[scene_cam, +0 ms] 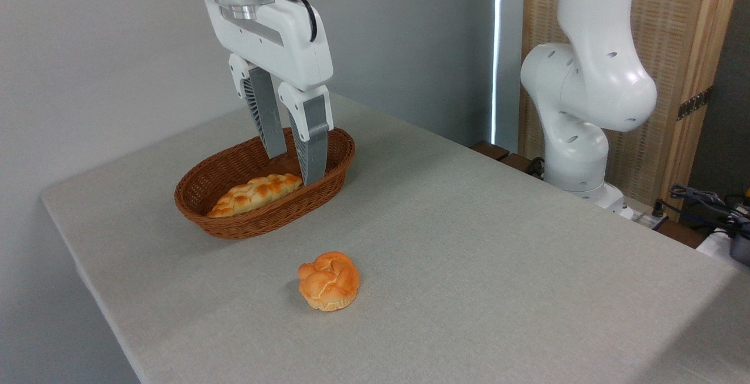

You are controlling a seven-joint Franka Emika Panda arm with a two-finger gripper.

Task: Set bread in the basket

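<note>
The long braided bread lies inside the brown wicker basket, along its near wall, golden with browned patches. My gripper hangs over the basket's right half with its two grey fingers apart and nothing between them. The right fingertip shows at the loaf's right end in the image; whether it touches the loaf I cannot tell. The left finger is further back, over the basket's floor.
A small round orange knotted bun sits on the grey table in front of the basket. The robot's white base stands at the table's far right edge, with cables beyond it.
</note>
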